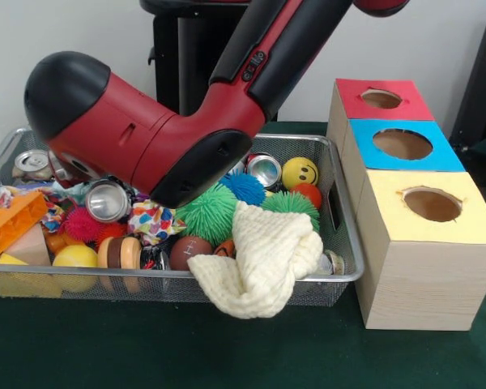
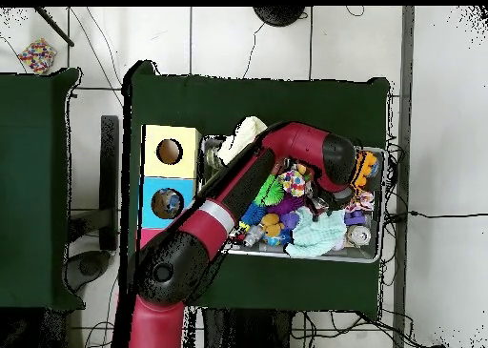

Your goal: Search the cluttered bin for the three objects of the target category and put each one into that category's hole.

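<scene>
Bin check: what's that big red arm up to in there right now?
Arm low over bin, gripper hidden. Blue, yellow, red holes unblocked. Cream cloth drapes front rim.

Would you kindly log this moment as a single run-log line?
arm: low over wire bin | tool: hidden | cream knit cloth: draped over front rim | boxes: beside bin

Table (image 1: 105, 348) covered in dark green cloth. Plain white wall (image 1: 65, 32) behind. Overhead: white tiled floor (image 2: 248, 39) with dark seams, thin cables (image 2: 95, 49) trailing across it. Second green-topped table (image 2: 33, 173) stands beside the first, narrow gap between.
</scene>
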